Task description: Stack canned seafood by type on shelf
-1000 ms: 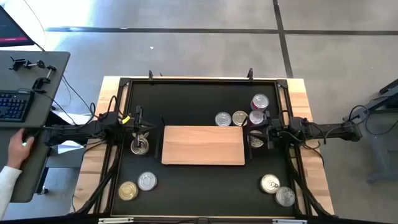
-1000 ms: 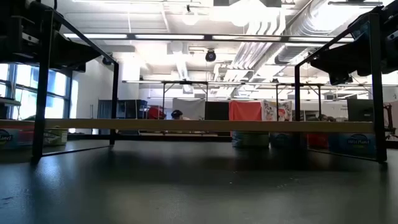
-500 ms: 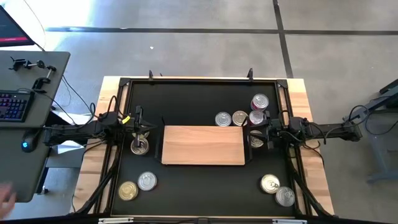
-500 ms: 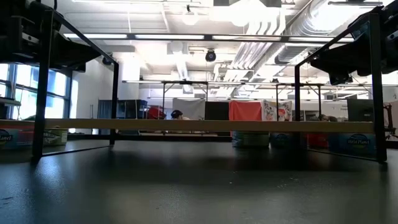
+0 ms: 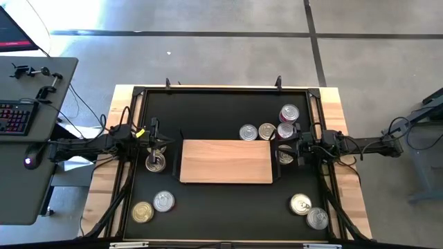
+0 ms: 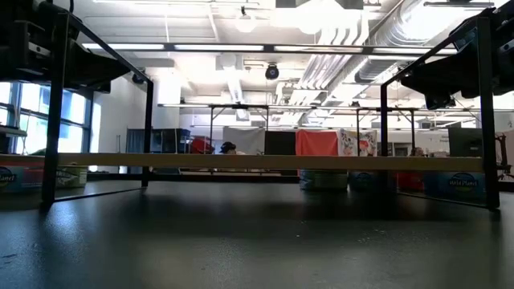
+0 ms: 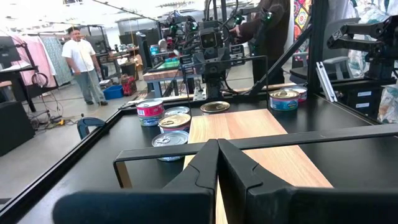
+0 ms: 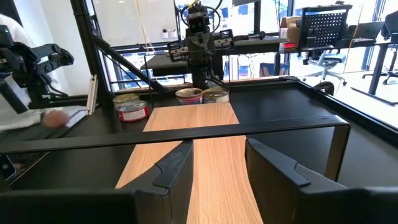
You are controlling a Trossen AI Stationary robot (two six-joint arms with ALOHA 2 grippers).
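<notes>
Right fingers: my right gripper [image 8: 217,163] hangs at the right end of the shelf [image 5: 226,161], fingers parted and holding nothing, facing left along the board.
Left fingers: my left gripper [image 7: 217,149] hangs at the shelf's left end, fingers clenched together on nothing, facing right.
Shelf: bare board in the middle of the surface [image 5: 221,111], its long axis running left to right between my two arms.
Key relation: the right-end tin [image 5: 284,156] lies just beside my right fingers, a little to the near side and low; round, so no axis to line up with.
Nearer arm: right for that tin; the left-end tin [image 5: 156,163] sits likewise just near of my left fingers.
Far cluster: one silver-lidded tin, one gold-lidded tin, the red-pink tin [image 5: 284,130] and one more behind it, off the shelf's far right corner.
Near corners: near-left pair [image 5: 153,207] and near-right pair [image 5: 309,210], well apart from both arms.
In the way: I judge the shelf's black end frame [image 8: 236,129] is what a lifted tin must clear.
</notes>
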